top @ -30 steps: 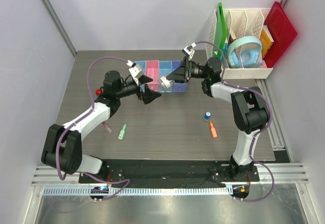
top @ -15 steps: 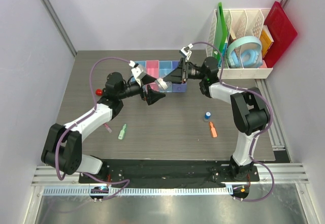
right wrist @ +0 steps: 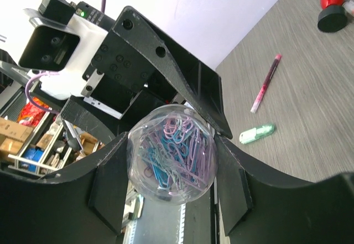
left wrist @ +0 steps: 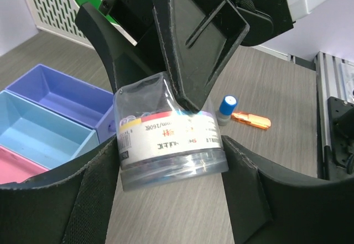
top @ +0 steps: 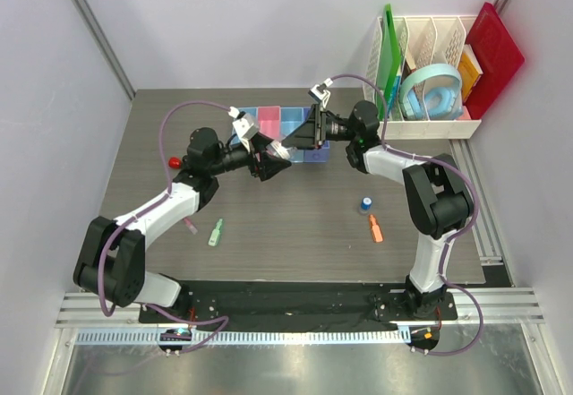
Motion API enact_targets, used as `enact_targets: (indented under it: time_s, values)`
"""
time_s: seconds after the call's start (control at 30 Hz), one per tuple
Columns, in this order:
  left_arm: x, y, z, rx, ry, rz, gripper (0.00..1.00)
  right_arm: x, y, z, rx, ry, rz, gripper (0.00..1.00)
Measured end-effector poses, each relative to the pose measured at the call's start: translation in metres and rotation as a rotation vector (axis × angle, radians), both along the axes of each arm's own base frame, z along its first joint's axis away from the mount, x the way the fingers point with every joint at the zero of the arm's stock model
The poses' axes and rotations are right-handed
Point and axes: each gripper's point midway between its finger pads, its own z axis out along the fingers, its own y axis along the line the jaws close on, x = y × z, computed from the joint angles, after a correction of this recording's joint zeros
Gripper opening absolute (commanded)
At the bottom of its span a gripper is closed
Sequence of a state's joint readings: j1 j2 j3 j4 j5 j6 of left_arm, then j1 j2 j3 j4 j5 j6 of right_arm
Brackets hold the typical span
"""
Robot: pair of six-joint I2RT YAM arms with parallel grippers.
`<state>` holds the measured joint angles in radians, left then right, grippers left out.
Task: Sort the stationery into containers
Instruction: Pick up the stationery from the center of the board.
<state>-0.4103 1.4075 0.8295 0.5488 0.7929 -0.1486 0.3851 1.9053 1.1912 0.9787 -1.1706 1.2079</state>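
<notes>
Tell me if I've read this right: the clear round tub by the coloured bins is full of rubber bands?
Not quite: the clear round tub by the coloured bins is full of coloured paper clips, not rubber bands. The right wrist view looks straight into it and shows them.

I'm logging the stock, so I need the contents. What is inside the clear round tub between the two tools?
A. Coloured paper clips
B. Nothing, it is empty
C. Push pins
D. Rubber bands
A: seen end-on in the right wrist view, the clear tub is packed with pink, blue and purple paper clips.
</notes>
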Motion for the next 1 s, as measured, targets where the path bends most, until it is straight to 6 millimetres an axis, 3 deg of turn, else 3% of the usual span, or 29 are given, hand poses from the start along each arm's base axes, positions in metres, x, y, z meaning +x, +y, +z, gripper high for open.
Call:
enact_targets:
  time_s: [0.13, 0.3, 0.43, 0.63, 0.77, 1.0]
  values:
    - [0.002, 0.001, 0.000, 0.002, -0.003, 0.012, 0.58, 0.001, 0.000, -0.001, -0.001, 0.001, -0.003, 0.27]
    - [0.004, 0.002, -0.002, 0.010, -0.001, 0.022, 0.38, 0.003, 0.001, -0.003, -0.006, 0.000, -0.012, 0.31]
    - [0.004, 0.002, -0.006, 0.026, 0.004, 0.023, 0.28, 0.003, 0.001, -0.005, -0.013, 0.000, -0.014, 0.39]
    - [0.005, 0.004, -0.013, 0.065, 0.014, 0.027, 0.22, 0.005, 0.001, -0.013, -0.034, -0.004, -0.018, 0.58]
    - [0.003, 0.006, -0.022, 0.092, 0.037, 0.030, 0.17, 0.005, 0.002, -0.021, -0.057, 0.001, -0.017, 0.76]
    - [0.002, 0.008, -0.023, 0.105, 0.036, 0.030, 0.06, 0.005, 0.001, -0.030, -0.083, 0.007, -0.020, 0.91]
